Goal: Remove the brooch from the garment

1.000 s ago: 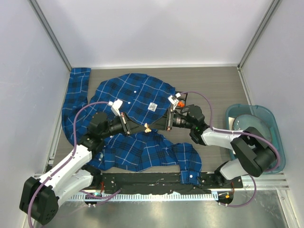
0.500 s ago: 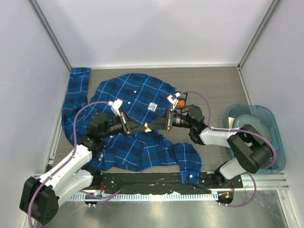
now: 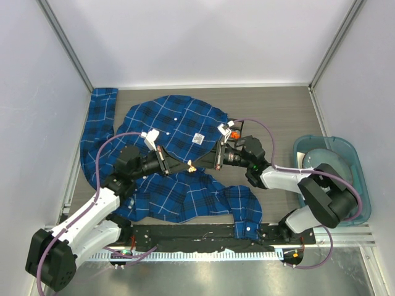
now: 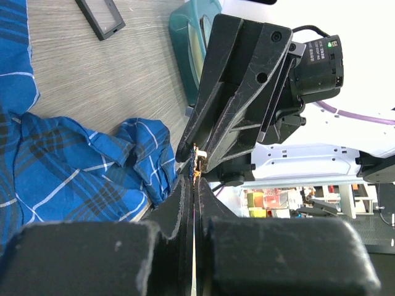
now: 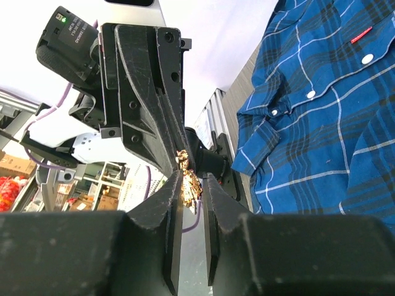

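Observation:
The garment [image 3: 173,123] is a blue and navy plaid shirt spread on the table, also in the left wrist view [image 4: 62,166] and the right wrist view [image 5: 327,111]. The small gold brooch [image 3: 191,165] is off the shirt, held in the air between both grippers' tips. My left gripper [image 3: 186,166] is shut on it from the left, with the brooch [image 4: 196,165] at its fingertips [image 4: 187,185]. My right gripper [image 3: 198,164] comes from the right, its jaws close round the brooch [image 5: 188,185].
A teal bin [image 3: 333,179] with a pale lid inside stands at the right edge, also in the left wrist view [image 4: 191,37]. A small black frame [image 4: 102,15] lies on the table. White walls enclose the table; a shirt sleeve [image 3: 99,123] runs along the left wall.
Almost nothing has moved. Both grippers stay tip to tip at the brooch above the shirt; the right arm's elbow has shifted slightly.

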Robot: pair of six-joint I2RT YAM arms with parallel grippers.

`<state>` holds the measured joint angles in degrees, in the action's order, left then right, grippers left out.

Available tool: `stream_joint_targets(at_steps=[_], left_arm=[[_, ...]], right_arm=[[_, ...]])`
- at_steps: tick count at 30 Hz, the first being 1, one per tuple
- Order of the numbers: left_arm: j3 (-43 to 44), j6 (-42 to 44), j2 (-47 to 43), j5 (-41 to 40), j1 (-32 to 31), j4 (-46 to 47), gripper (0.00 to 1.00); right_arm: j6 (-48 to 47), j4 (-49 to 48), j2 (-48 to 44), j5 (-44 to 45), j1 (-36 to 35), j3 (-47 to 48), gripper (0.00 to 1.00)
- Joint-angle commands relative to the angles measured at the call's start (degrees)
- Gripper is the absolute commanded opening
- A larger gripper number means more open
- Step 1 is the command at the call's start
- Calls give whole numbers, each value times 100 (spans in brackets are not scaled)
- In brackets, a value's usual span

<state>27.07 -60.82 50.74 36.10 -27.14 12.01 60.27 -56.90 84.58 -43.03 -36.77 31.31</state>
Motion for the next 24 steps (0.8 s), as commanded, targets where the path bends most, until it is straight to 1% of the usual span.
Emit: stream_joint_targets(at_steps=[1,10,13,19,24], left_arm=[[88,-35,-56,161,-11,372,0],[114,-115,-108,82,-11,240,0],[114,-141,-91,64,-11,240,0],[106,-132,-100,47,-11,205,0],[88,-132,-117,-24,-11,126,0]], right_arm=[[-436,364,-310,277,-75,139,21],[-1192,1610,-960,1076,-251,138,21],[-1360,1823,-1092,1305,-304,156,21],[-1395,1833,-1180,1341,-339,130,22],[-1263,1718,-1347,1332,-348,24,30]])
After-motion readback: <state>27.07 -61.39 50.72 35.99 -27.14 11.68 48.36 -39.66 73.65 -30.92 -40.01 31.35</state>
